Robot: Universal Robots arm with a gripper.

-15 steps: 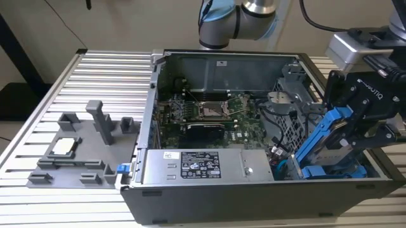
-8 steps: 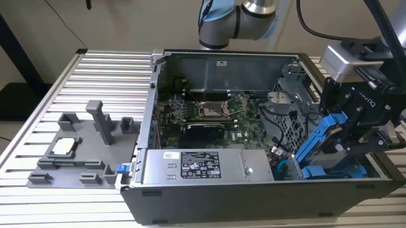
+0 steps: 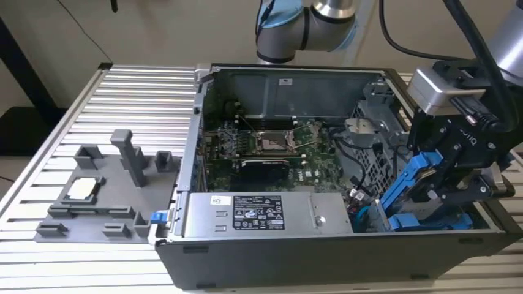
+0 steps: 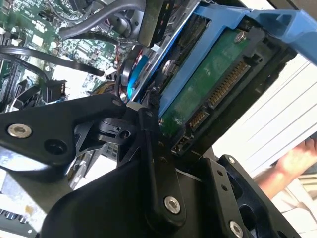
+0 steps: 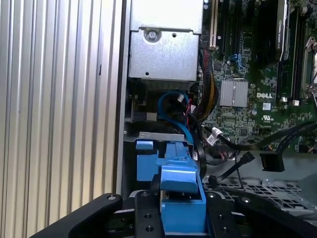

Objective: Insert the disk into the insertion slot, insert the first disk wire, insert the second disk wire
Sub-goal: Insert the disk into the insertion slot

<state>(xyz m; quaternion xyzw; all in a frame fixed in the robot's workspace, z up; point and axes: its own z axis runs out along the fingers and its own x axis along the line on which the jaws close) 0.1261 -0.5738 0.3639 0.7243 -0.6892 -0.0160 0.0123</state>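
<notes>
Disk: the disk (image 3: 408, 180) hangs tilted, one end down, at four o'clock of the open computer case (image 3: 327, 257) in the exterior view. Its lower end is near the insertion slot (image 3: 425, 222), and it seems not yet seated.
Second wrist view: the disk's green circuit board (image 4: 208, 84) with gold connector rows.
First wrist view: the carrier (image 5: 181, 198) seen end-on, with black and blue cables (image 5: 173, 106) curling beyond.
Materials: moulded bright-blue plastic carrier, grey sheet-metal cage, ribbed aluminium table (image 3: 139, 92).
Pincer: the gripper (image 5: 181, 220) is clenched on the disk, with black fingers (image 5: 146, 218) flanking the carrier.
Around: from the disk in the exterior view, the labelled power-supply box (image 3: 261, 214) lies at eight o'clock and the motherboard (image 3: 261, 141) at ten.
Edge: a person's hand (image 4: 297, 158) shows in the second wrist view.
</notes>
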